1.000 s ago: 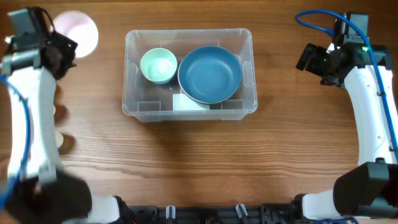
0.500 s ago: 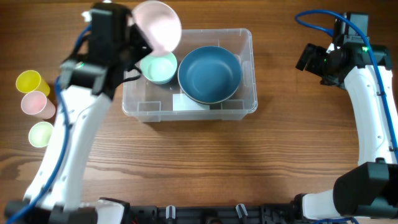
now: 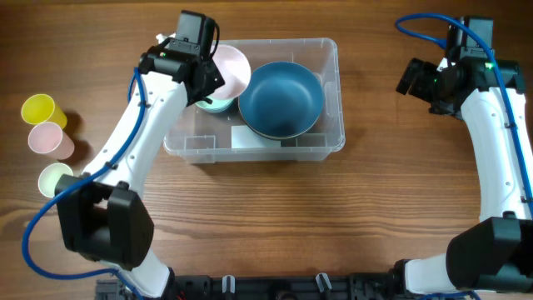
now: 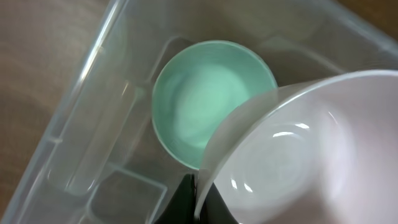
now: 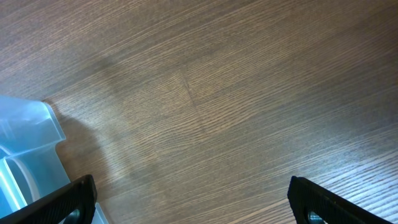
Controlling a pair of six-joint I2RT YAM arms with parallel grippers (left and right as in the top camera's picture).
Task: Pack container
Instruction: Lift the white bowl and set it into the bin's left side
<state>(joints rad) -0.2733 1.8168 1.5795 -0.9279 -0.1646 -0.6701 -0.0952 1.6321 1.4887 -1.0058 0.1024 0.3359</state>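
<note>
The clear container (image 3: 327, 52) sits at the table's middle, with a white label on its floor. Inside it are a large blue bowl (image 3: 281, 98) on the right and a mint green bowl (image 4: 205, 112) on the left. My left gripper (image 3: 208, 81) is shut on the rim of a pink bowl (image 3: 231, 70) and holds it tilted over the mint bowl, inside the container's left half. In the left wrist view the pink bowl (image 4: 311, 155) covers part of the mint bowl. My right gripper (image 5: 193, 202) is open and empty above bare table, right of the container (image 5: 28, 146).
Three small cups stand at the left edge: a yellow cup (image 3: 37, 109), a pink cup (image 3: 46, 139) and a pale green cup (image 3: 55, 177).
My left arm has swung from the far left to the container, carrying the pink bowl over the rim and down over the mint bowl. The right arm has not moved.
</note>
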